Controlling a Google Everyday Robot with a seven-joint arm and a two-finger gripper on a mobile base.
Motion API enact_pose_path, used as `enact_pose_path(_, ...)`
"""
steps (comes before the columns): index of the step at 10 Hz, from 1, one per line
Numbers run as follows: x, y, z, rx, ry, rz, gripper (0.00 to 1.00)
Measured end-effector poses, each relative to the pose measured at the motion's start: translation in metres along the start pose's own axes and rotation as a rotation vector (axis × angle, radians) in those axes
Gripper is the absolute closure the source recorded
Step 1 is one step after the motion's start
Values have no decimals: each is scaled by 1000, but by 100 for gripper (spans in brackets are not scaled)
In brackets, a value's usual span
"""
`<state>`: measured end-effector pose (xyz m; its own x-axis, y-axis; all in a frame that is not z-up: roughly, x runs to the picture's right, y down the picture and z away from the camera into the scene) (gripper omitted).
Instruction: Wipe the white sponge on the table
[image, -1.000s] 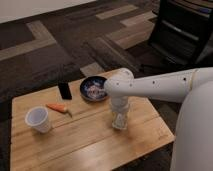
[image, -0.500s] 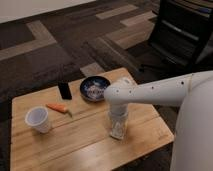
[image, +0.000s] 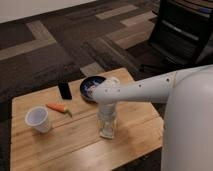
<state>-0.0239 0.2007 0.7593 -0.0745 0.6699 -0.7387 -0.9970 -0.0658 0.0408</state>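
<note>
Because the sponge (image: 106, 134) is a small, flat, bumpy white pad, it should be very light and soft. It will likely squash under a pinch and drag on the wood rather than slide freely. There is little risk of breaking it. The likelier trouble is that it folds or slips out if held by a thin edge. The best hold looks like a pinch across its short width from above, deep enough that the pad stays flat on the bench (image: 142, 125) as it is pushed along.

The sponge sits at the lower centre of the frame, above the bench's near half, directly under the end effector (image: 107, 130). The end effector points straight down from the arm (image: 145, 90), which reaches in from the right. Its fingers are pressed together and appear to pinch the sponge, holding it above the wood, though the contact itself is hard to make out.

Compared with a second ago, the end effector and the white patch at its tips have shifted left and slightly lower in the frame. The forearm has swung with them, so a sideways move above the bench seems to be under way. The cup (image: 38, 119) at lower left, the carrot (image: 57, 107) beside it and the dark bowl (image: 90, 86) behind the arm lie where they did.
</note>
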Motion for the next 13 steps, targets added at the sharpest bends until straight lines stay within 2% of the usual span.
enact_pose_path(2,-10,17,4,-3,5,-56,100)
enact_pose_path(3,-14,19,6,-7,8,-60,100)
enact_pose_path(5,-24,15,4,0,-8,-60,100)
enact_pose_path(6,-29,5,1,11,-23,-47,100)
enact_pose_path(8,-28,-28,-7,34,-31,39,100)
enact_pose_path(10,-20,-62,-4,54,-20,132,100)
enact_pose_path(12,-12,-75,2,60,-2,172,100)
enact_pose_path(13,-9,-74,5,62,9,171,100)
